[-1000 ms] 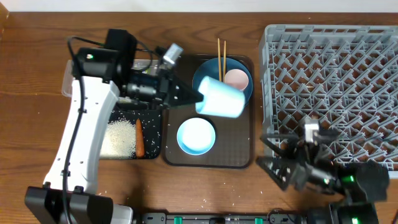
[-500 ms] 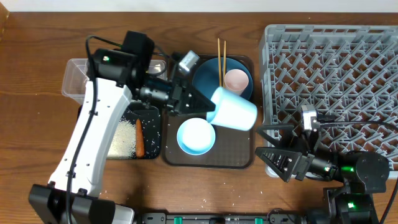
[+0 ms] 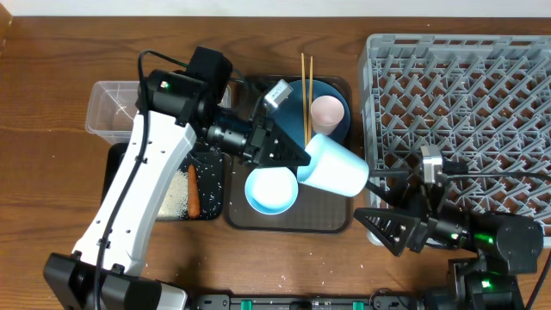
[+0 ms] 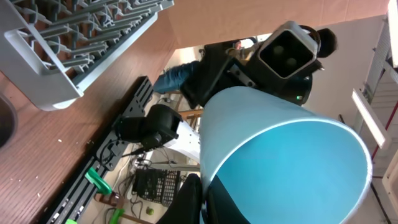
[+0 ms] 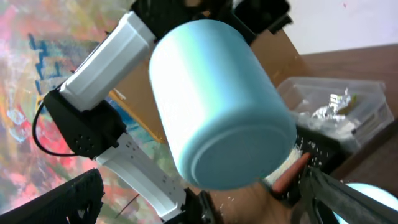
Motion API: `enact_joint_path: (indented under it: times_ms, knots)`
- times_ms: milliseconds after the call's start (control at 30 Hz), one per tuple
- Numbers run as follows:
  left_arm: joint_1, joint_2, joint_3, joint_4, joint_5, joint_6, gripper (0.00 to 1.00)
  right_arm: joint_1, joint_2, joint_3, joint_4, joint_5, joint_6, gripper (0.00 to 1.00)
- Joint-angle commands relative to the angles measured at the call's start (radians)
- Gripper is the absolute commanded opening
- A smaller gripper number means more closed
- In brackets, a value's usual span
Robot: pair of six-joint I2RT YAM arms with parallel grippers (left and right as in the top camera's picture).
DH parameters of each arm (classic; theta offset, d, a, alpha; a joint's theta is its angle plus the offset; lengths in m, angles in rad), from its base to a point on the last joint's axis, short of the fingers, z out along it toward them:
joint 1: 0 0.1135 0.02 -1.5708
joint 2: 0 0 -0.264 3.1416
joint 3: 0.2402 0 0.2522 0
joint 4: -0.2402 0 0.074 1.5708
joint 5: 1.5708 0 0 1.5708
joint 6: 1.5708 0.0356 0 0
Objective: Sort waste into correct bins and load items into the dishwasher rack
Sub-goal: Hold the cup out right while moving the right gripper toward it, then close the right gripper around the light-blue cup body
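Light blue cup: A smooth light blue plastic cup [image 3: 337,168] hangs on its side in the air over the right edge of the dark brown rectangular serving tray [image 3: 329,217]. It is just short of the front-left corner of the large grey lattice dishwasher rack [image 3: 456,95].

Left gripper: The left gripper [image 3: 295,157] is clamped tight on the cup's wall at the rim. From its wrist camera, the cup fills the lower right of the view.

Right gripper: The right gripper [image 3: 385,209] is spread as wide as it goes and holds nothing. It waits beside the rack's front-left corner.

Key relation: The cup's long axis runs from the left gripper towards the right one, closed base first. In the right wrist view, that base [image 5: 239,155] faces the camera at a slant. The cup lies near the open fingers but apart from them, on their far-left side.

Nearer arm: The right arm sits closer to the rack. The left is stretched across the tray.

Likely step: This looks like either a handover or a direct set-down among the rack's pegs. Either way, the cup has to travel base-first to the right.

Waiting on the tray: A white-blue round bowl [image 3: 272,189] sits at the front. At the back are a pale pink cup [image 3: 327,110] and two thin wooden chopsticks [image 3: 304,82], on a large round blue plate [image 3: 288,110].
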Motion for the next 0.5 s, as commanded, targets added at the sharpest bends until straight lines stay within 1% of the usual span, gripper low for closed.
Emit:
enact_joint_path:
  times_ms: [0, 300, 467]
  knots:
    - [-0.014, -0.008, -0.004, -0.003, 0.018, 0.021, 0.06, -0.009, -0.003, 0.019, 0.011, -0.007, -0.019, 0.99]
    - [-0.05, -0.008, -0.004, -0.002, 0.018, 0.026, 0.06, -0.009, -0.003, 0.017, -0.008, -0.013, -0.061, 0.99]
    - [-0.05, -0.008, -0.004, -0.002, 0.017, 0.029, 0.06, -0.009, -0.003, 0.017, -0.008, 0.016, -0.064, 0.99]
